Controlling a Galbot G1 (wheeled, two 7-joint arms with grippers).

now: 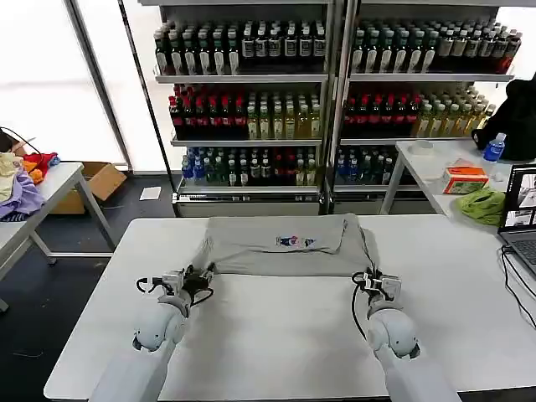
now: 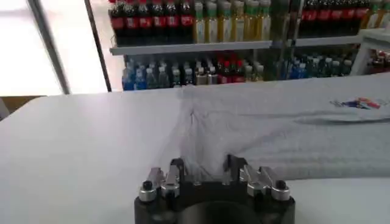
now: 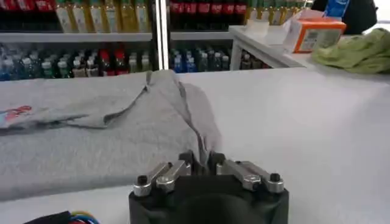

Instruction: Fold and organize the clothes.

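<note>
1. The grey shirt (image 1: 280, 247) was laid flat near the far edge of the white bench (image 1: 469, 285), its long axis along that edge, chest print up.
2. Its near corners were pinched by the left end effector (image 1: 198, 277) and the right end effector (image 1: 368, 277).
3. Bottle-stocked shelves (image 1: 251, 100) were seen behind.

I see both white arms reaching forward, level; left black metal gripper (image 1: 198, 276) and right black metal gripper (image 1: 371, 280) both pinched closed on fabric.
</note>
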